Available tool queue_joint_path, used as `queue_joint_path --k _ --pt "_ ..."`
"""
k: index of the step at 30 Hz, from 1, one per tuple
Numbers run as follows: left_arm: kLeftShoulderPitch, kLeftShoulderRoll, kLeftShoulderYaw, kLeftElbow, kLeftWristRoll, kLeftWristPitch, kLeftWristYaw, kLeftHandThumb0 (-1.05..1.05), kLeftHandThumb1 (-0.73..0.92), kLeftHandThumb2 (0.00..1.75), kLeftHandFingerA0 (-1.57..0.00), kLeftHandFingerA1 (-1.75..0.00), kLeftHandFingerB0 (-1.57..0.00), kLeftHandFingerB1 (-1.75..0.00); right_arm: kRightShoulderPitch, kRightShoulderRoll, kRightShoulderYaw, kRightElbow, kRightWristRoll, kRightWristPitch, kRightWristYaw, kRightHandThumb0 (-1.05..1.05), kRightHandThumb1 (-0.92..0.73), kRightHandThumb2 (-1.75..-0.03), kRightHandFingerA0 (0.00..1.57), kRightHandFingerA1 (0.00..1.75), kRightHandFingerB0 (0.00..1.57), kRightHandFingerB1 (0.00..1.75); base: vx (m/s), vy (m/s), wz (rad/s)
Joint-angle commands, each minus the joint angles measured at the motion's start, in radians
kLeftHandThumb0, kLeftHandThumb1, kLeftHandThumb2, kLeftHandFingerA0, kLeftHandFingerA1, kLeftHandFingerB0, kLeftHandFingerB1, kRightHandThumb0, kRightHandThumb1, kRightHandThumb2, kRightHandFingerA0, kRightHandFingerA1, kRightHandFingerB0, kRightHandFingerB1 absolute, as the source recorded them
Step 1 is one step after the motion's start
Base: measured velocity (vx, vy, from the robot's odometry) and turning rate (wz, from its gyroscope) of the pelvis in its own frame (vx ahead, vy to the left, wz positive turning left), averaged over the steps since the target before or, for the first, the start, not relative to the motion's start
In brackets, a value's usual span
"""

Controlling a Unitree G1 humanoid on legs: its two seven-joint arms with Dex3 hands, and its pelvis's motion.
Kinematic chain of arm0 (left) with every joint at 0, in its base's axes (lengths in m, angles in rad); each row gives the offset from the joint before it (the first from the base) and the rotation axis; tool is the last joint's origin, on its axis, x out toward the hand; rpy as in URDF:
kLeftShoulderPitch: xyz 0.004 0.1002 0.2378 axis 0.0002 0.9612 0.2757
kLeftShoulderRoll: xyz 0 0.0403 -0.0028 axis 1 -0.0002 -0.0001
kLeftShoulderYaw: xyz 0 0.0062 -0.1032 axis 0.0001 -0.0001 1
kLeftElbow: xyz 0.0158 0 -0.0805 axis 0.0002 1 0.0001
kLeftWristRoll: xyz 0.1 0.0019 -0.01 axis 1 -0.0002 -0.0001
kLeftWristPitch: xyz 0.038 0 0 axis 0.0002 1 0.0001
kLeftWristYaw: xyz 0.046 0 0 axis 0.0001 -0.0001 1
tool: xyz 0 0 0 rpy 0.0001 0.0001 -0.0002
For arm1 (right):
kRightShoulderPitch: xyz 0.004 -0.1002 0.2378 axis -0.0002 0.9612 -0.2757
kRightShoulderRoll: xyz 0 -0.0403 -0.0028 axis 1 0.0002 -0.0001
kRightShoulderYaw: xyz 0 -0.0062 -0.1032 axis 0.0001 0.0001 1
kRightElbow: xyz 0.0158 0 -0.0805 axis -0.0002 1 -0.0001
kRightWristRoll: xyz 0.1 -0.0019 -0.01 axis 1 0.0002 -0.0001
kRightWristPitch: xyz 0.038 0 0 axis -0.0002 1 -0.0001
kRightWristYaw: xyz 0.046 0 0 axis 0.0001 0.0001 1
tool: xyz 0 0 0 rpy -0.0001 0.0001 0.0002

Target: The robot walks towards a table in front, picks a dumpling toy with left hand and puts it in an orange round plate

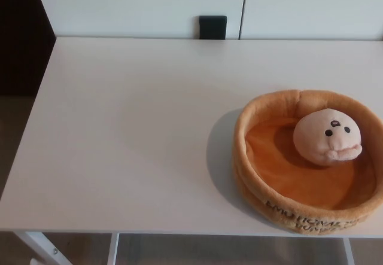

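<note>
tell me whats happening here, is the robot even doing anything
Nothing is being handled at this moment: neither robot hand is in the head view. The dumpling toy already sits inside the orange round plate, toward its far right side, face up. The plate rests near the front right corner of the white table. Judging by how things lie, the placing looks done.
</note>
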Motion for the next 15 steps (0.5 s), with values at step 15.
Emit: queue_joint_path --k 15 --pt "-0.524 -0.145 -0.179 0.648 0.07 -0.177 0.47 -0.35 0.69 0.6 -0.6 -0.74 -0.32 -0.32 0.045 -0.025 -0.029 0.03 0.011 0.049 0.017 -0.88 -0.59 -0.96 0.69 1.08 0.05 0.45 0.0 0.0 0.0"
